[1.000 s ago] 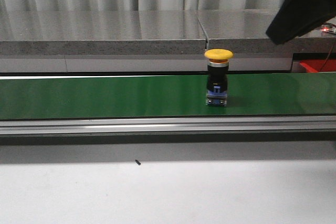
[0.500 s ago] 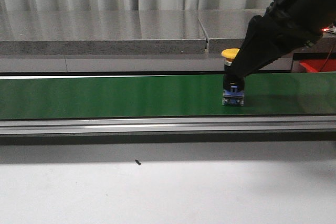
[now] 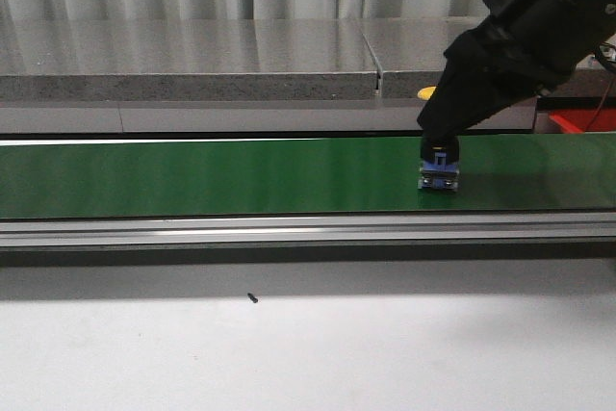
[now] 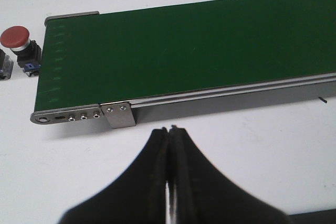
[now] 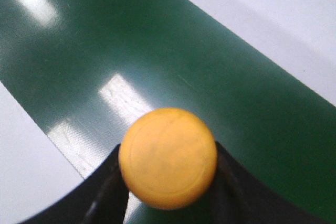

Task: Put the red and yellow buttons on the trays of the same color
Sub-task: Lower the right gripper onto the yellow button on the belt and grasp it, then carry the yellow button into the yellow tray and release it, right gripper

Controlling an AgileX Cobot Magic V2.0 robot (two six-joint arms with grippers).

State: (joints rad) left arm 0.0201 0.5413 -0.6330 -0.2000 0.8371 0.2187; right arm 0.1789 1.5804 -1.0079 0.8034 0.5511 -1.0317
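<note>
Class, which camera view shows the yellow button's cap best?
The right wrist view: the yellow button sits low in the centre of the frame, its round cap seen from above between the right gripper fingers. The front view shows only a cap sliver and the blue base, the arm hiding the rest. The left wrist view misses it.

No readable text, labels or numbers anywhere.

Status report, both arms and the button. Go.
Right gripper straddles yellow button on green belt; grip unconfirmed. Left gripper shut, empty, short of belt. Red button off belt end. Nothing obstructing.
</note>
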